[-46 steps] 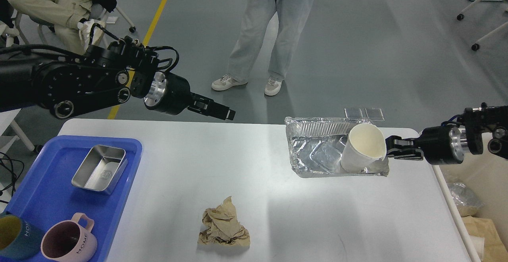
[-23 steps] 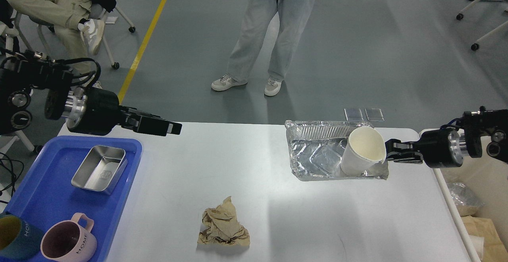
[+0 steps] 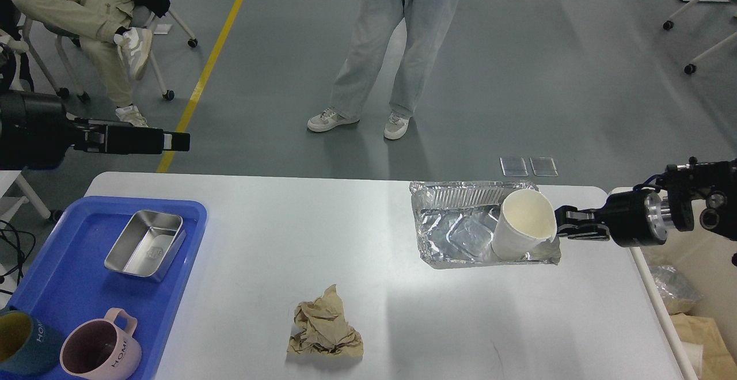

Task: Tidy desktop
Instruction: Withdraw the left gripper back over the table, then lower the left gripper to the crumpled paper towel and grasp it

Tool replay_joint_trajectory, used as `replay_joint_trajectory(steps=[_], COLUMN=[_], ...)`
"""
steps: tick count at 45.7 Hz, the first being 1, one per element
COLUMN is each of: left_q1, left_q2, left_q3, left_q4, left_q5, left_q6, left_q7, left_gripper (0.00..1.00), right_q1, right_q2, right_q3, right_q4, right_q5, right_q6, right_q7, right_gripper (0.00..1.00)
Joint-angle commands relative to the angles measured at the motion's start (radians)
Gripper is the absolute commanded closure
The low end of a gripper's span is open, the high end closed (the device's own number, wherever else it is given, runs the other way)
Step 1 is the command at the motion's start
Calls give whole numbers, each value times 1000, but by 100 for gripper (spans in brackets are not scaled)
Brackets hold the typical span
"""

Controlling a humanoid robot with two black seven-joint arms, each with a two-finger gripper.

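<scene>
Swinging back to the left since a second ago, my left arm has drawn off from above the table's far edge to behind its far left corner, while my right arm has dragged the foil tray and cup a little toward me.

Largest first: the table, the desktop I am tidying, fills the lower part of the view and carries everything else. On its left end lies the blue plastic tray, with a steel container, a pink mug and a dark teal mug already gathered on it; that part I judge done. On the right side sits the foil tray, with a white paper cup tilted inside its right end. Near the front, well apart from both trays, lies a crumpled brown paper, not yet dealt with.

My right gripper reaches in from the right and touches the cup's rim; it looks to be pinching the rim or the foil edge just behind it, but the cup hides the fingertips, so I cannot tell which. My left gripper hangs empty, behind the table's far left corner; seen side-on, its fingers merge, but they are spread open.

What remains, as I judge it: clearing off the foil tray with its cup, then the brown paper.
</scene>
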Motion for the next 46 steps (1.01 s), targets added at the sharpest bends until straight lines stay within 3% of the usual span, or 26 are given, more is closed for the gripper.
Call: replay_joint_trajectory(steps=[1, 11, 20, 26, 37, 46], left_q1=[0, 94, 327, 423, 569, 641], left_q2=[6, -56, -288, -443, -649, -708], left_q3=[-3, -1, -7, -10, -3, 2], left_q4=[-2, 20, 72, 138, 233, 294], left_q5=[-1, 5, 48, 48, 54, 125], left_q6=[-4, 21, 197, 260, 321, 347], left_q7=[-1, 10, 35, 61, 84, 85], left_gripper=[19, 19, 19, 19, 19, 19], right_q1=[-1, 0, 2, 2, -1, -8], right_q2=[0, 0, 0, 0, 0, 0], right_q3=[0, 0, 0, 0, 0, 0], right_q4=[0, 0, 2, 0, -8, -9], right_q5=[0, 0, 2, 2, 0, 0], right_q6=[-1, -1, -1, -1, -1, -1], right_q7=[0, -1, -1, -1, -1, -1], right_gripper=[100, 100, 100, 100, 100, 100])
